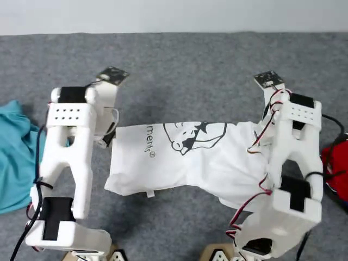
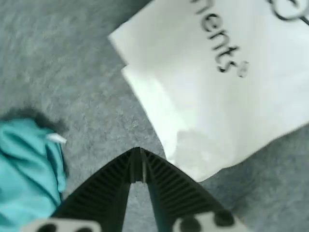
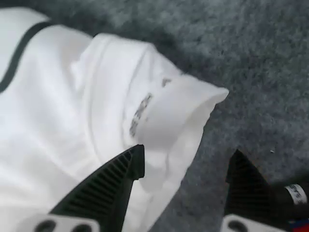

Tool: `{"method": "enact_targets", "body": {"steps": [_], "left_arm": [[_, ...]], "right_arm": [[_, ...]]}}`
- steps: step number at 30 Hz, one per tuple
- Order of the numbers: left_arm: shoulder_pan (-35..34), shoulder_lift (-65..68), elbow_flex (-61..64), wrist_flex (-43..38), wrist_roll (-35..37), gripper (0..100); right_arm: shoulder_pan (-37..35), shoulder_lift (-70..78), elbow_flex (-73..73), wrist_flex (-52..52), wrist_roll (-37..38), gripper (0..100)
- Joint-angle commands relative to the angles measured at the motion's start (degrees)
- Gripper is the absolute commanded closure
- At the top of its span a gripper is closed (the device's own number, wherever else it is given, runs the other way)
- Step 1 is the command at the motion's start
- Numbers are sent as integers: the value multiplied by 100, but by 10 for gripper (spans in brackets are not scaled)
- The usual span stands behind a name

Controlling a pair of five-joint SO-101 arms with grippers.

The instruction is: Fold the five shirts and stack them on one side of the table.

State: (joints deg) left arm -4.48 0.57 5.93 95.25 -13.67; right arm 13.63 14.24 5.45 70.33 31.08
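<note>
A teal shirt (image 1: 13,152) lies crumpled at the left edge of the grey, carpet-like worktop (image 1: 190,60). The wrist view shows the left gripper (image 2: 139,159) pressed together on nothing, over bare worktop beside a corner of the white shirt (image 1: 190,157). The right gripper (image 3: 188,155) is spread apart at that shirt's curled edge. The high view shows a red garment (image 1: 334,168) far right and a pale wall (image 1: 174,16) behind.

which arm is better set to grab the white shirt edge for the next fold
Right, probably. The right gripper is open, astride a raised edge of the white shirt. The left gripper is shut, over the grey table beside the shirt's corner.
</note>
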Motion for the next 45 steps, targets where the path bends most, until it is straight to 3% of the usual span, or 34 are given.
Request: {"method": "enact_targets", "body": {"steps": [1, 6, 13, 20, 26, 45], "left_arm": [[-378, -220, -119, -97, 352, 997], [-457, -220, -110, -97, 422, 997], [-448, -220, -110, -211, 422, 997], [-448, -220, -101, -185, 422, 997], [-448, -220, -101, -211, 422, 997], [-448, -220, 391, -466, 422, 997]], "right_arm": [[-251, 171, -53, -286, -308, 721], [-567, 444, -53, -488, -527, 728], [-971, 400, -114, -470, -589, 820], [-716, -110, -1002, 567, -580, 819], [-927, -382, -1635, 1314, -589, 819], [-875, 980, -1626, 356, -580, 823]]}}
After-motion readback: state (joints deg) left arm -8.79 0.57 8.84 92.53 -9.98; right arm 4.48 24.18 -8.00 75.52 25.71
